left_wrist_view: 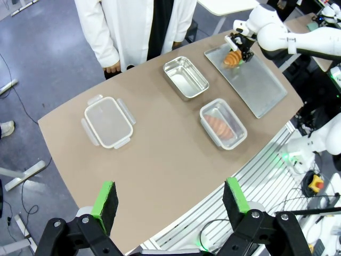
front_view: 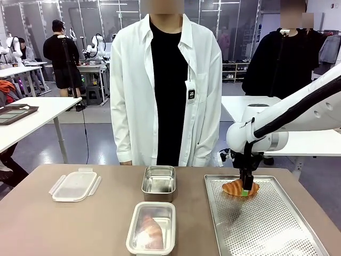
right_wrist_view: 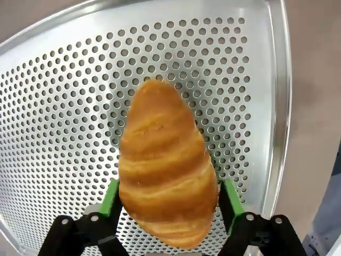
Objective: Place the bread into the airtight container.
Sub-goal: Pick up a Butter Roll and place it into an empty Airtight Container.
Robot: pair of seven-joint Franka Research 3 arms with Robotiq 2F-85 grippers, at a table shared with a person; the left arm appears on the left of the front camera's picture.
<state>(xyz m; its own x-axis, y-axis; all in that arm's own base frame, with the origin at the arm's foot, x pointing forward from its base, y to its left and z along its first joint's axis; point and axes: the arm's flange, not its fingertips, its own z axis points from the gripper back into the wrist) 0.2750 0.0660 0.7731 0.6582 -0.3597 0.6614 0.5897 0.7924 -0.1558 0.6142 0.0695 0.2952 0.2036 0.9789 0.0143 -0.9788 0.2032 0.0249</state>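
1. Right gripper [front_view: 246, 188] is clamped across the croissant [front_view: 238, 188], one green pad on each flank.
2. The croissant is at the tray's [front_view: 266, 229] far edge. I can't tell if it's touching the tray or lifted just off it.
3. Key relation: the empty container [front_view: 159, 181] lies to the robot's left of the croissant, just past the tray's left rim. The right arm is by far the nearer.
4. Left gripper [left_wrist_view: 170, 205] hangs high over the table's [front_view: 32, 224] near edge, jaws wide apart, nothing in them.
5. The croissant's long axis runs left-right and the container's runs near-far, so it probably needs a wrist turn before the drop.
6. The second container [front_view: 151, 228], at the near edge, holds a croissant. A lid [front_view: 74, 185] lies loose toward the left edge.
7. Writing: only the tag [front_view: 190, 94] on the person's coat, too small to read.
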